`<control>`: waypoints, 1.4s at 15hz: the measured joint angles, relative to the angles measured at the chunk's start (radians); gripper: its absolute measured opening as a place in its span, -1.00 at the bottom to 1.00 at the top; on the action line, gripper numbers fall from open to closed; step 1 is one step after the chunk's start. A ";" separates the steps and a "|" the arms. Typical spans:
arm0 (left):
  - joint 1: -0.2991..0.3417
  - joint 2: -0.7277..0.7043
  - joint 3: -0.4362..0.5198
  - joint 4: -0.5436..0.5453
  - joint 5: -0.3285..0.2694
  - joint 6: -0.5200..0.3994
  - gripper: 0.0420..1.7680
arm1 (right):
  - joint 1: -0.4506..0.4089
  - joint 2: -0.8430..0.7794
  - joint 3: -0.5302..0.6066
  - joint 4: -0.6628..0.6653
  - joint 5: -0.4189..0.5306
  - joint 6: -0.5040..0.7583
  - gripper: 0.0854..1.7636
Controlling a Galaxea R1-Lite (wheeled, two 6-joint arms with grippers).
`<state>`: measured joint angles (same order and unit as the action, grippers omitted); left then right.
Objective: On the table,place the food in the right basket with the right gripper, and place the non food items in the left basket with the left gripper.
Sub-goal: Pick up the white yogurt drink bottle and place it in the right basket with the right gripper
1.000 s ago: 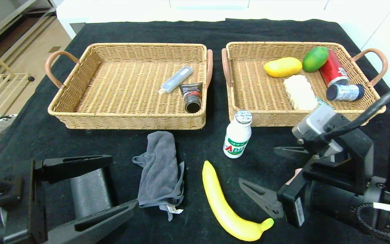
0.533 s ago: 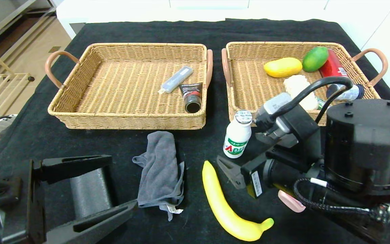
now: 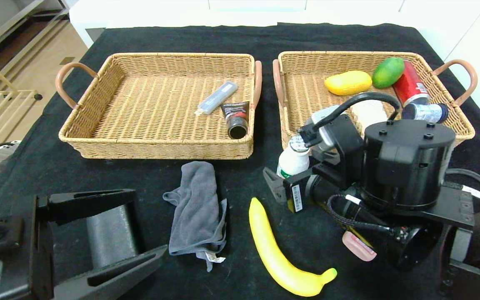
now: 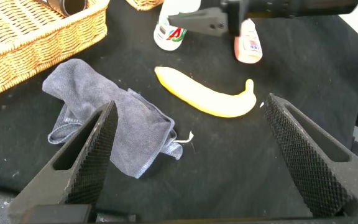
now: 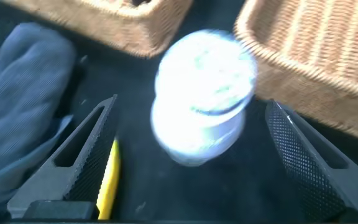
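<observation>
The white drink bottle (image 5: 204,96) is framed between the wide-open, empty jaws of the right gripper (image 5: 194,162). It must next be clasped and lifted to the right basket (image 3: 452,137). The left gripper (image 4: 194,155), open and empty, is parked near the grey cloth (image 4: 110,124).

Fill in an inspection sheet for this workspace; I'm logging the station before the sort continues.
Surface: black cloth table.
Job's things: milk bottle, banana, grey cloth, pink tube on the table; both baskets partly filled.
Clutter: nothing seen.
Grippers: right gripper open around the milk bottle, not touching; left gripper open, parked near the cloth.
Cables: black cable looped on the right arm.
Surroundings: white walls, wooden floor to the left.
</observation>
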<state>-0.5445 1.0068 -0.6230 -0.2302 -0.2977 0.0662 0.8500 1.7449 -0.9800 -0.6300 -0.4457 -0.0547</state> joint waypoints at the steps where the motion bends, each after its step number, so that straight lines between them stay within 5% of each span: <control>1: 0.000 0.000 0.000 0.000 0.000 0.000 0.94 | -0.008 0.008 -0.001 -0.019 -0.003 0.001 0.92; 8: 0.000 0.083 0.002 0.000 0.000 0.000 0.94 | -0.025 0.053 -0.001 -0.089 -0.004 0.019 0.92; 13: 0.000 0.211 0.003 0.001 0.000 0.000 0.94 | -0.034 0.060 -0.001 -0.093 -0.003 0.020 0.06; 21: 0.000 0.013 0.005 0.002 0.000 0.000 0.94 | -0.045 0.061 0.007 -0.094 0.003 0.018 -0.03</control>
<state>-0.5445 1.0202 -0.6181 -0.2283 -0.2972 0.0664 0.8053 1.8055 -0.9728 -0.7245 -0.4430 -0.0364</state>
